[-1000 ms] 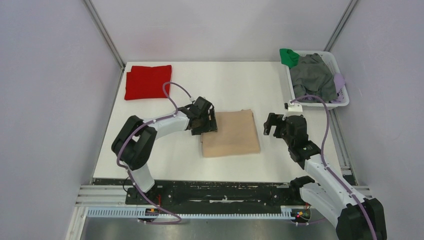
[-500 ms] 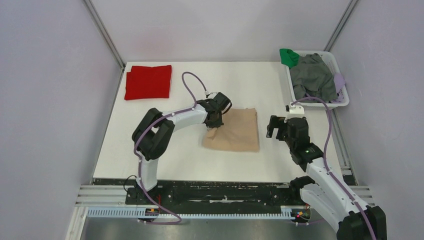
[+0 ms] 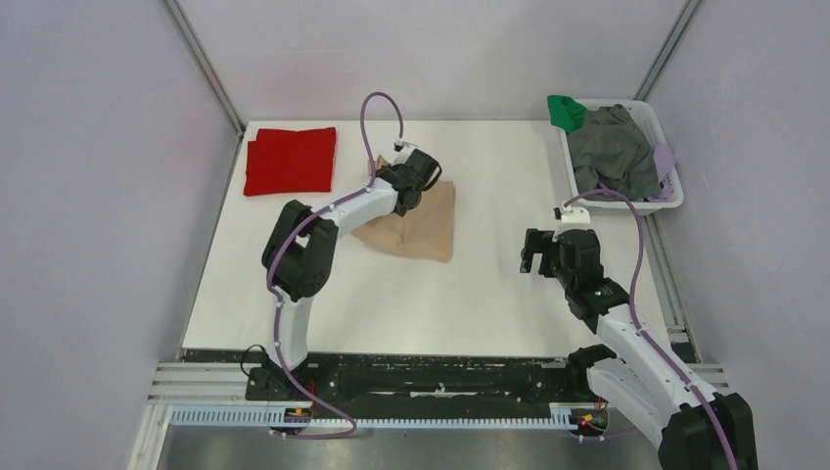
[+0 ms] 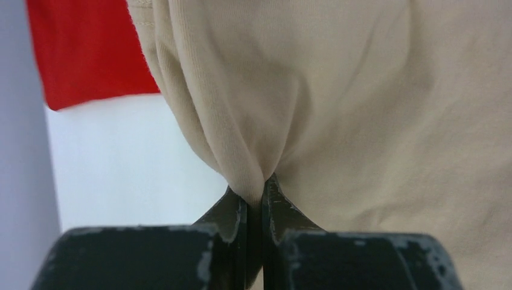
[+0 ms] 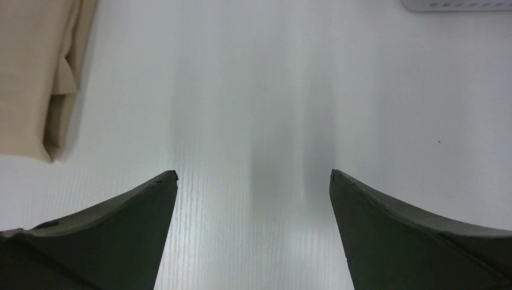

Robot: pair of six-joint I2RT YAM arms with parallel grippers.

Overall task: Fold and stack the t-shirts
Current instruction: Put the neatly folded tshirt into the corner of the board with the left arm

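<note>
Dragged back and leftward from the middle of the worktop since a second ago, the folded beige t-shirt is trailing from the left hand, which is clamping a gathered tuck of its cloth. Nearest the bases, the right hand is hovering over bare worktop with its fingers wide apart, holding nothing. Farther back, the folded red t-shirt is lying at the far left corner, well apart from the beige one. Hauling by a single pinch is probably skewing the folds, and they could open before stacking. White matte worktop is stretching flat between pale walls, and a white basket is holding grey cloth at far right.
</note>
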